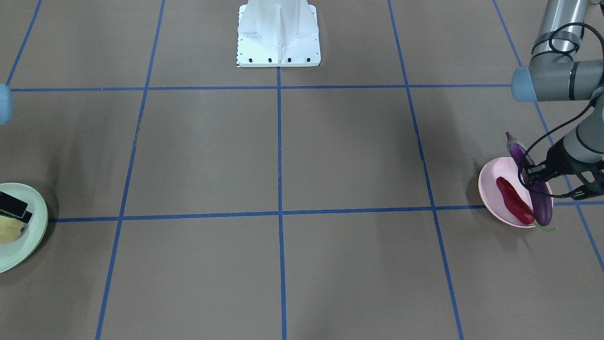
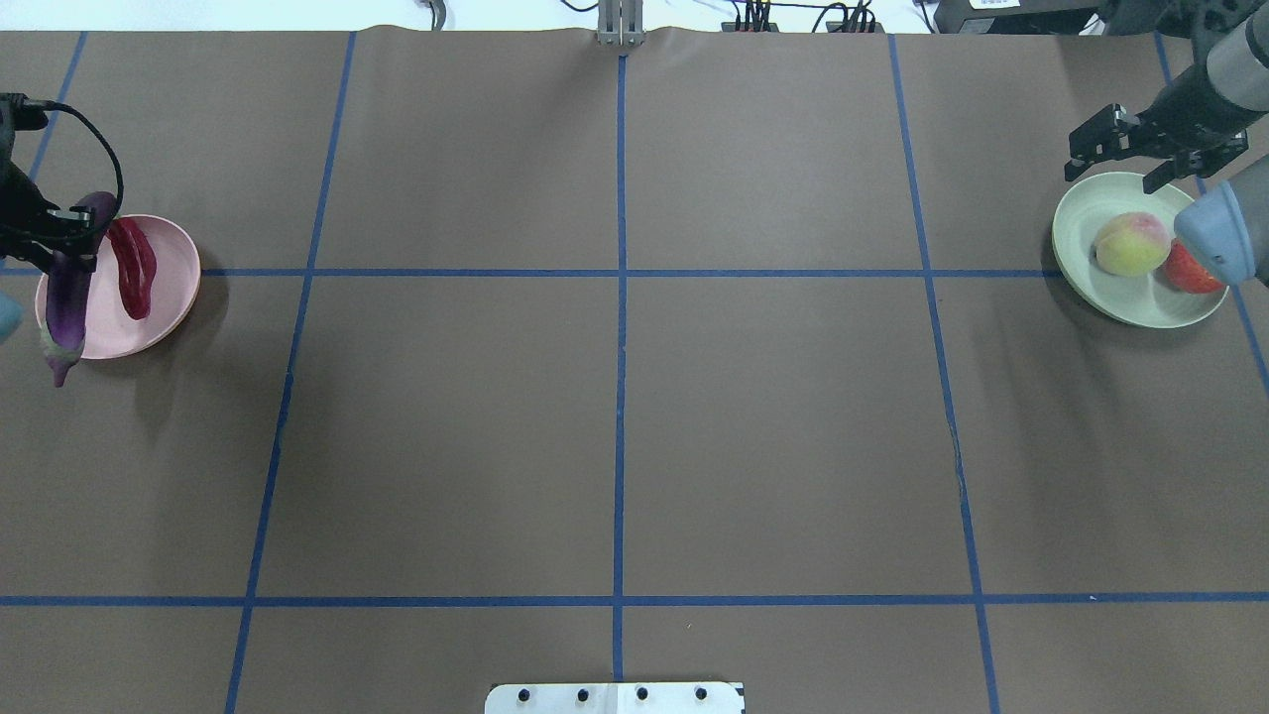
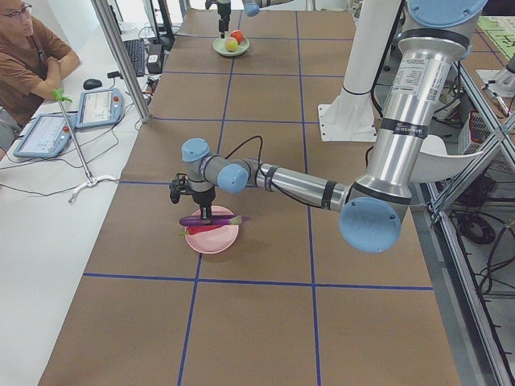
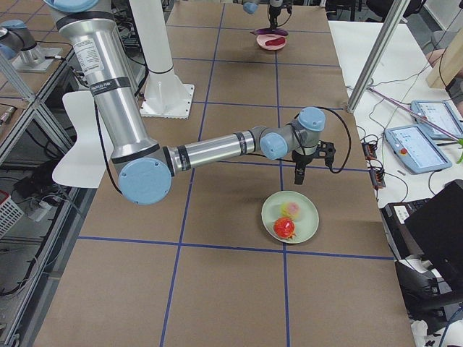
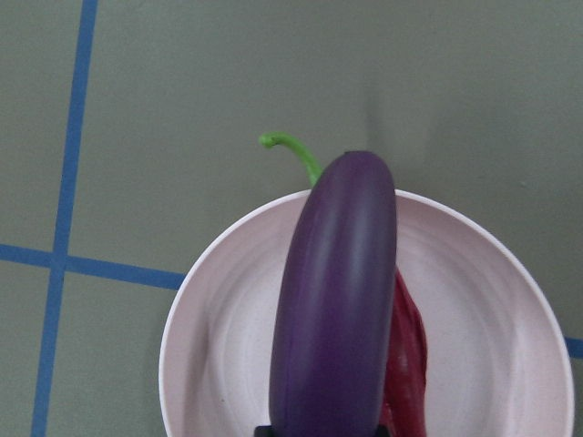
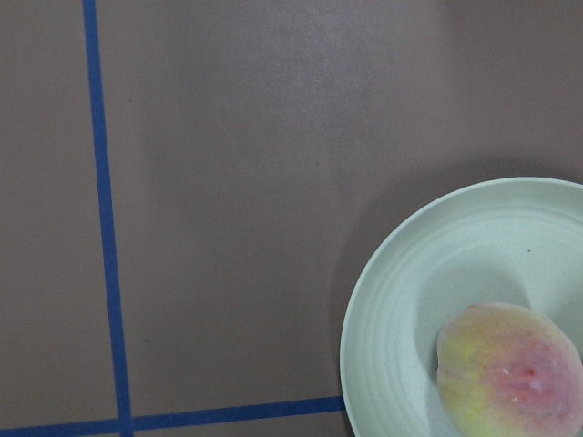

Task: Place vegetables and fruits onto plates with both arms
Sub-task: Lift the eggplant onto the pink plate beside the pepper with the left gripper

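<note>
My left gripper [image 1: 533,174] is opening to let go of the long purple eggplant [image 1: 540,200] low over the pink plate [image 1: 490,182]; both its ends reach past the rim. The red chili pepper [image 1: 513,200] lies on that plate beside the eggplant. The left wrist view shows the eggplant [image 5: 337,291] above the plate [image 5: 228,346]. My right gripper [image 2: 1130,159] is open and empty above the far rim of the mint green plate [image 2: 1081,213]. The peach [image 2: 1130,244] and the red-orange fruit [image 2: 1193,275] lie on that plate; my arm's blue joint cap partly hides the red fruit.
The white base block [image 1: 278,33] stands at the robot's edge of the brown table, which is marked with blue tape lines. An operator [image 3: 28,64] sits at a side desk with tablets [image 3: 96,108], behind a metal post [image 3: 121,56].
</note>
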Available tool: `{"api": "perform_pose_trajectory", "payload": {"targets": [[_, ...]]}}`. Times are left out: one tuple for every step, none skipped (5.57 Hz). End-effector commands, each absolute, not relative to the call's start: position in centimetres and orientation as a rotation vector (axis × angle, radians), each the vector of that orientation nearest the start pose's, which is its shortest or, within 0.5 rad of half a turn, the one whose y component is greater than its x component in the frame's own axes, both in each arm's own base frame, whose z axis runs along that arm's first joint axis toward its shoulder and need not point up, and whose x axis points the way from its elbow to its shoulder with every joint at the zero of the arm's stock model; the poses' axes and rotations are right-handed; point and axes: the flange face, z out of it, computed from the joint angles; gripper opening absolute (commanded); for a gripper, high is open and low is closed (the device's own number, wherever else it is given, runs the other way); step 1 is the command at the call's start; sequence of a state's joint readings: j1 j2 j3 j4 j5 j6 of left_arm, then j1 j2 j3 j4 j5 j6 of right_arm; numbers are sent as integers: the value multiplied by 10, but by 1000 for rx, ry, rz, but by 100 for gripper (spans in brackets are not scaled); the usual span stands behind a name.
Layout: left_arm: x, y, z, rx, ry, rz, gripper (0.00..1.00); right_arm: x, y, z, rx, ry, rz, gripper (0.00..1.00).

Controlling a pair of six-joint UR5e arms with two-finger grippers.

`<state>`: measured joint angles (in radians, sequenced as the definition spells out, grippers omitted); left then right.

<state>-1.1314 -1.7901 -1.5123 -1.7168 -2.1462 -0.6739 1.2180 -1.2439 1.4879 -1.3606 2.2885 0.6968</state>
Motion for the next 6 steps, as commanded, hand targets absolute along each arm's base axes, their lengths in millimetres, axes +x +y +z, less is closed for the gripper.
{"api": "perform_pose_trajectory", "payload": {"targets": [[183,-578,576,-66,630,-145,100,-156,-619,490,31,-832,158,100],[177,-579,577,-64,630,-156,100,-154,-614,489,35,-834,156,100],[173,-583,572,-57,636,-162,100,-153,-613,490,34,-834,157,100],[177,-590,562,-48,645,-169,100,-153,-611,489,36,-836,155,100],[178,-591,562,-49,645,-170,100,-152,-610,491,34,-834,156,100],[178,-591,558,-44,650,-167,100,-152,-610,490,37,-835,154,100]]}}
